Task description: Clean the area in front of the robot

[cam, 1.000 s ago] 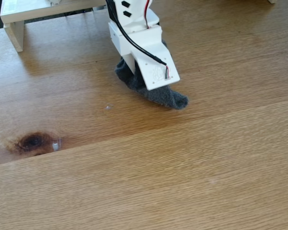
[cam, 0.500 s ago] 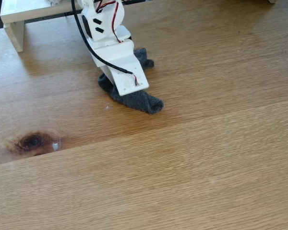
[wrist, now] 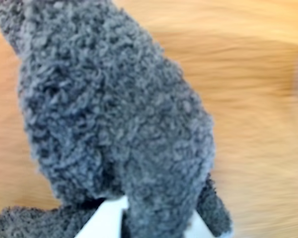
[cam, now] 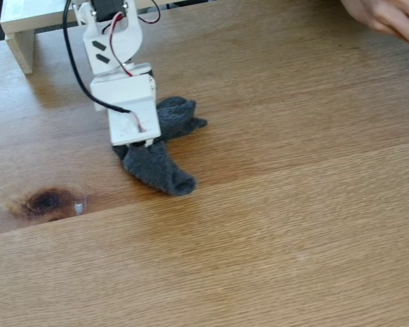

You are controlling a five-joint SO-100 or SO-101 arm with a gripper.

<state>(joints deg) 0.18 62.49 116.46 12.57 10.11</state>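
One white robot [cam: 119, 75] gripper [cam: 140, 144] clenched on one grey fuzzy cloth [cam: 157, 167] on the oak tabletop [cam: 273, 231]; one hand [cam: 388, 17] far right.

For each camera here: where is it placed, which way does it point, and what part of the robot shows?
Fixed view: stands off the arm, looking down across the table toward the arm; a hand at top right.
Wrist view: rides on the gripper, looking along it, with white fingers at the bottom edge.
Both show the grey cloth on the table.
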